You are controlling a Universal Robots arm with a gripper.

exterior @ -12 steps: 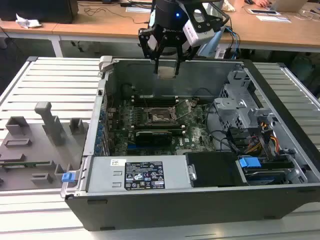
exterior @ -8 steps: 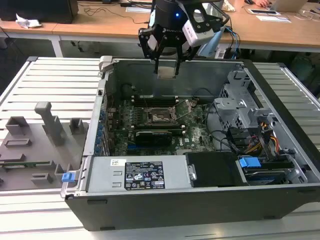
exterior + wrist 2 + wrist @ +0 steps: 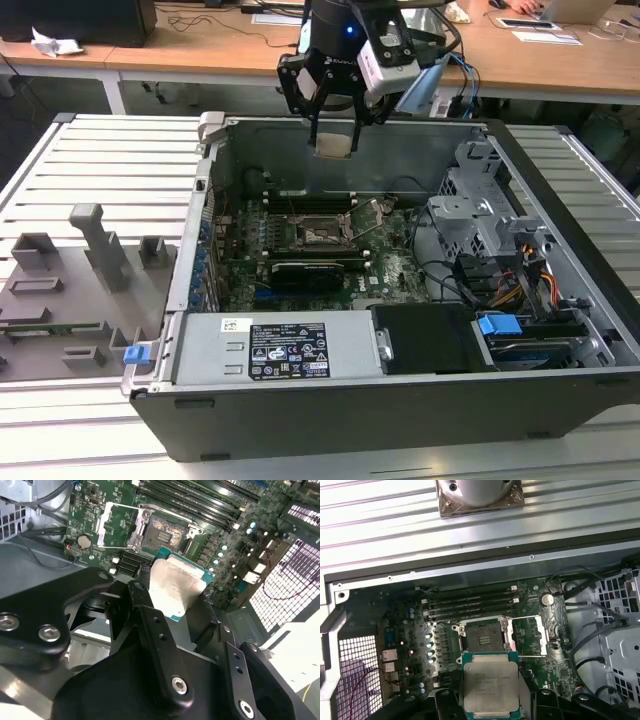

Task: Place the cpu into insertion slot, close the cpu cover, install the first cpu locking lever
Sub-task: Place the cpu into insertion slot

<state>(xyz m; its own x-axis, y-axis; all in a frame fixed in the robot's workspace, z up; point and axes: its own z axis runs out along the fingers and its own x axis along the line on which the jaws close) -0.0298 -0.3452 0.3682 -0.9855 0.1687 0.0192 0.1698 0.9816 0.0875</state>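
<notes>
Beige-silver cpu [image 3: 332,147] clamped between the fingers of the gripper [image 3: 333,138], held level above the open computer case [image 3: 420,150], well apart from the green motherboard [image 3: 395,262]. On the board, insertion slot [image 3: 482,638] bare, pin field exposed; cpu cover [image 3: 543,636] swung open just beside it.

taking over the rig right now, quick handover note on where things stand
The gripper is shut on the cpu, held above the open case.
The insertion slot is empty, with its pin field bare.
The cpu cover is swung open beside the slot.
Done: cpu is in the grip.
Left: cpu into the slot, cover closed, locking lever installed.
</notes>
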